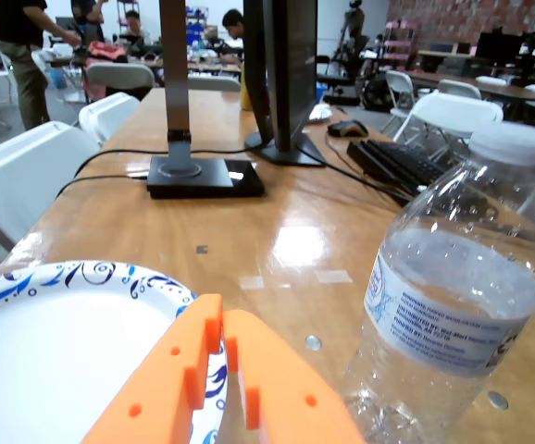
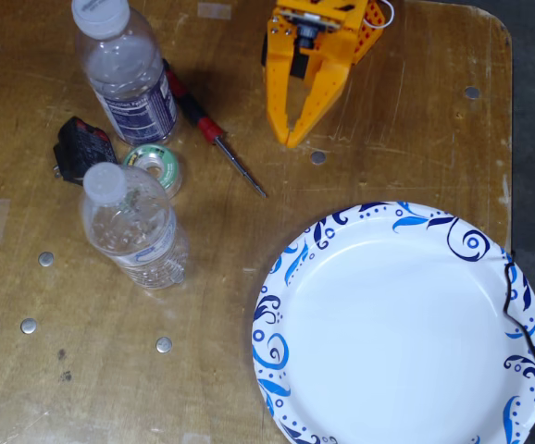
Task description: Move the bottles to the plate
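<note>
Bottles: two clear bottles, both standing upright on the wooden table [image 2: 406, 102], neither on the plate yet.
Pale-label bottle [image 2: 130, 227]: off the plate's [image 2: 399, 333] left rim in the fixed view, well apart from it; in the wrist view it [image 1: 453, 296] stands close at the right, just beside the claw.
Blue-label bottle [image 2: 129, 79]: farther from the plate, up and left of the pale one in the fixed view, with a red-handled screwdriver [image 2: 214, 129] just beside it.
Plate: empty, low and right in the fixed view; its rim [image 1: 82, 277] shows at lower left in the wrist view, under the claw's tips.
Claw [image 2: 292, 139]: orange fingers nearly together, only a thin gap between them, holding nothing; it sits above the plate's upper-left rim in the fixed view.
Key relation: from the plate, the pale bottle lies to the left and the claw above, so the claw likely has to swing left and open wide.
Long axis: vertical for both bottles, so a sideways grasp around the body seems fitting.
Clutter: a tape roll [image 2: 154, 166] and a black part [image 2: 82, 148] lie between the bottles.
</note>
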Action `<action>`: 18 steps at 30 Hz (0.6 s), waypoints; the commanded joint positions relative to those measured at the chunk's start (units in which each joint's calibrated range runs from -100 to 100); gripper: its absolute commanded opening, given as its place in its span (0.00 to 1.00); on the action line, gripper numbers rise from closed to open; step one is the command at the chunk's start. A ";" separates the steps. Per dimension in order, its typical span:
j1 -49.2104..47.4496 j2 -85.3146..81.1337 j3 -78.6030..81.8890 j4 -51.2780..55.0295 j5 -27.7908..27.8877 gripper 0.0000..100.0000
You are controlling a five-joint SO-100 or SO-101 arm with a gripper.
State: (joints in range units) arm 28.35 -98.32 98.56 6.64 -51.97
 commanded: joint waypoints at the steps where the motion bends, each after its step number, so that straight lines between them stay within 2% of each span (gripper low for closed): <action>1: 0.81 -0.41 0.27 -6.46 -0.15 0.06; 7: 3.40 -0.41 0.00 -10.55 -0.09 0.28; 12: 5.23 -0.41 -2.07 -9.68 0.06 0.40; 18: 5.23 -0.33 -6.31 -6.99 0.06 0.42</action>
State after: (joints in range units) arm 33.36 -98.32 95.77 -2.30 -51.81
